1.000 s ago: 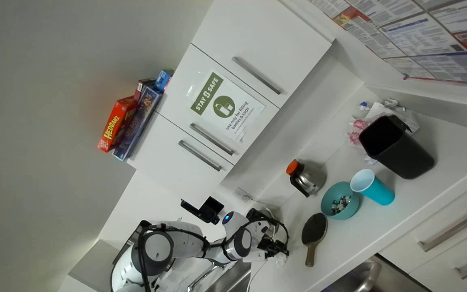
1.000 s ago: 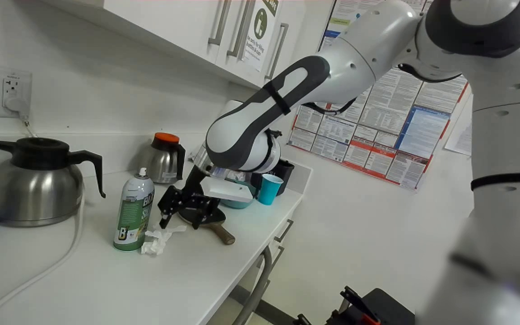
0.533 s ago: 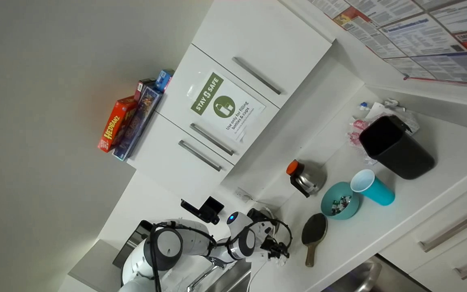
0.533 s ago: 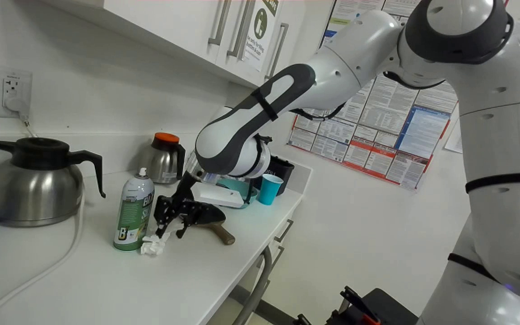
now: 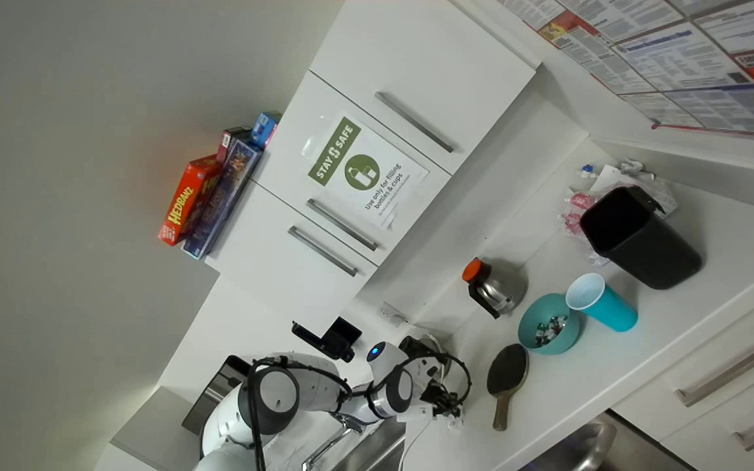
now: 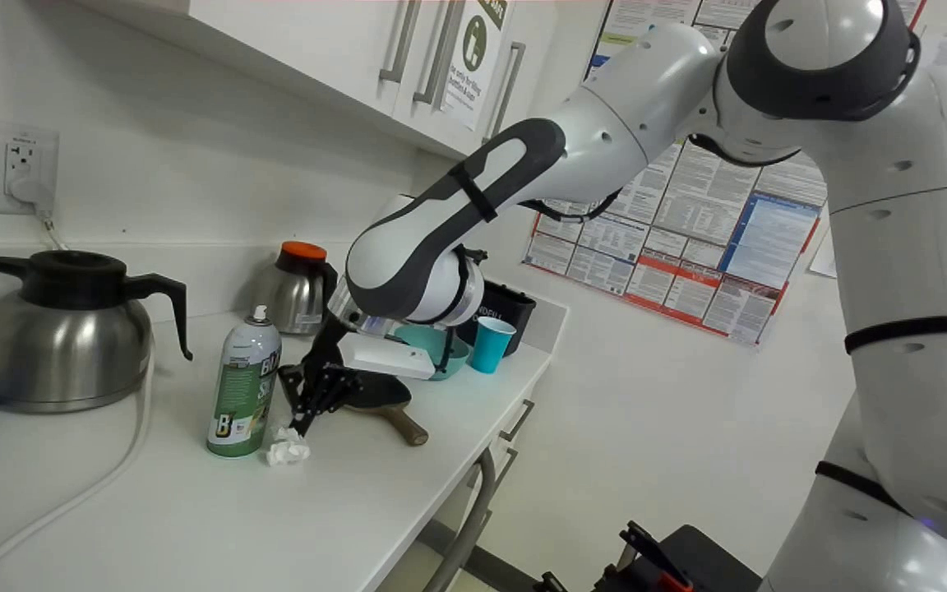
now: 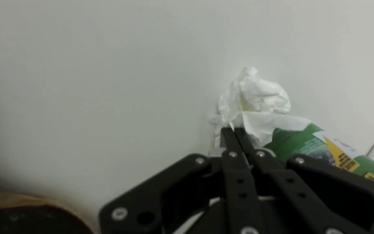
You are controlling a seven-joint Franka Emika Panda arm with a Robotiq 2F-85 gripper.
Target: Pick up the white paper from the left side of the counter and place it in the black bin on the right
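Observation:
The white paper (image 7: 265,97) is a crumpled scrap on the counter beside a green spray can. My gripper (image 7: 234,130) has its fingertips together at the paper's near edge, a thin fold pinched between them in the wrist view. In an exterior view the gripper (image 6: 301,426) slants down onto the paper (image 6: 287,450), which still appears to rest on the counter. The black bin (image 5: 655,252) stands upright at the far end, its mouth uncovered; in an exterior view the bin (image 6: 515,306) is partly behind the arm and blue cup.
The spray can (image 6: 243,395) stands right next to the paper. A dark paddle (image 5: 508,369) lies close by. Between paddle and bin are a teal bowl (image 5: 544,305) with small items and a blue cup (image 5: 609,307). Two carafes, a large one (image 6: 79,345) among them, line the wall.
My gripper has come down and toward the paper, and its spread fingers have shut on it. The paper looks more bunched and has shifted slightly.

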